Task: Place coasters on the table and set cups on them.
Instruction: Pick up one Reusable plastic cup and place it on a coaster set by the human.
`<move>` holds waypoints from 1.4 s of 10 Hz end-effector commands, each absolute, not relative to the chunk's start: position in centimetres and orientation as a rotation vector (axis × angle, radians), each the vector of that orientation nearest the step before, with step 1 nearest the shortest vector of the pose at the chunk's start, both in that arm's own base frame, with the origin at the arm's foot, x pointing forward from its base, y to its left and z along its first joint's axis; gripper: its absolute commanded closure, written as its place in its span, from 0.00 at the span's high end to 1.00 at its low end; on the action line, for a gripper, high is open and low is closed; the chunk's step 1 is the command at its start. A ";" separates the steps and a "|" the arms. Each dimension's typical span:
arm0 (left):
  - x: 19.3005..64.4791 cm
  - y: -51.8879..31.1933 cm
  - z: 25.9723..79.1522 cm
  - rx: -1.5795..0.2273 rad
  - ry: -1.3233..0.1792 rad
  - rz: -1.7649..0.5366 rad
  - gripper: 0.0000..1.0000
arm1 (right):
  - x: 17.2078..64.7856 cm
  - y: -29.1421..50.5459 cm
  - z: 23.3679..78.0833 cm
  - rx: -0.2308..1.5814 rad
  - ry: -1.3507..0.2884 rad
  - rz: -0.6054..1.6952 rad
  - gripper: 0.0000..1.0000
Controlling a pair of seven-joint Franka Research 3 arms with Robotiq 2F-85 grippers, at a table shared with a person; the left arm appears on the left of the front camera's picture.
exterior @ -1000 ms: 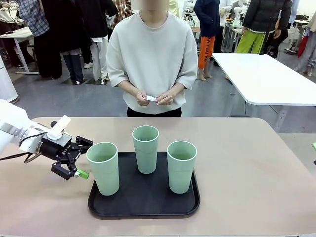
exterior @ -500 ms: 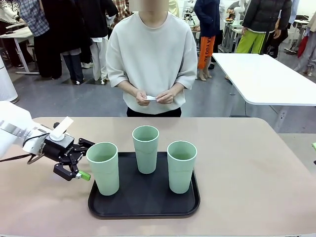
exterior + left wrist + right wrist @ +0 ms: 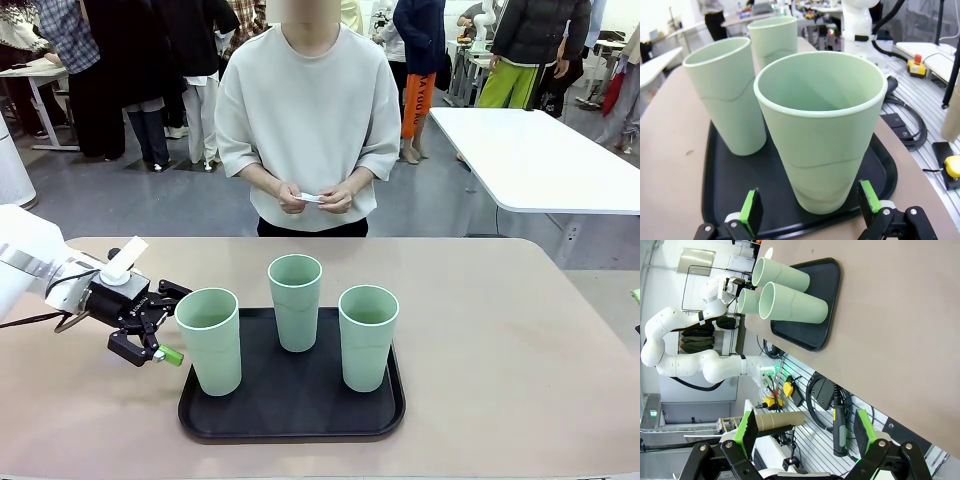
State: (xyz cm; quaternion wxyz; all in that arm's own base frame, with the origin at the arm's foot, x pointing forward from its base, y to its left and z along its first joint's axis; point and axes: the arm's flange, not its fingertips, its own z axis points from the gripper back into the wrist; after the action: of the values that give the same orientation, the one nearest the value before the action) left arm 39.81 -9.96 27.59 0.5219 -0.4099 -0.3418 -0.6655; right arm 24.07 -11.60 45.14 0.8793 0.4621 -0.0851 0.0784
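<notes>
Front view: three cups stand upright on a black tray (image 3: 290, 412) near the robot's edge of the counter (image 3: 500, 350). The left cup (image 3: 210, 342) sits at the tray's near left corner, the middle cup (image 3: 295, 302) is farther back, and the right cup (image 3: 367, 338) is toward the near right. The near cups cover part of the tray floor.

Left claw (image 3: 168, 320) is low over the counter just beside the left cup, with its fingers spread wide and nothing in them. One green pad sits close to the cup wall. Whether it touches cannot be told from here.

Left wrist view: the left claw (image 3: 809, 205) again has wide-open jaws, and the nearest cup (image 3: 822, 135) rises just ahead of it. There is a gap on one side. The other pad is very near the cup's foot, and contact is unclear. The third cup's lower part is hidden behind the other two.

Coasters (image 3: 308, 198): a small white thing is pinched between the person's right hand (image 3: 288, 197) and left hand (image 3: 338, 201) at the far side, above the counter. It is too small to count or to read its edge.

Right wrist view, rolled sideways: the right claw (image 3: 806, 429) is fully spread and empty, off the counter's edge. The tray and cups are well apart from it.
</notes>
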 end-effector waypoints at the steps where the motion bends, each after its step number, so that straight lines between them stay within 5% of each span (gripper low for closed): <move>1: 39.8 -10.1 27.8 -0.982 -0.825 -1.600 1.00 | 24.2 -11.6 45.0 0.982 -0.188 0.172 1.00; 14: 40.7 -11.0 24.6 -1.140 -0.957 -1.666 1.00 | 24.2 -11.6 45.0 0.982 -0.188 0.172 1.00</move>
State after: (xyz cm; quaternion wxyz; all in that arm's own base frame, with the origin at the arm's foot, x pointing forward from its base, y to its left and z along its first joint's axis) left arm 41.07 -11.15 27.88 0.4581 -0.4539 -0.3667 -0.6705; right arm 24.07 -11.61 45.14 0.8793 0.4620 -0.0852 0.0782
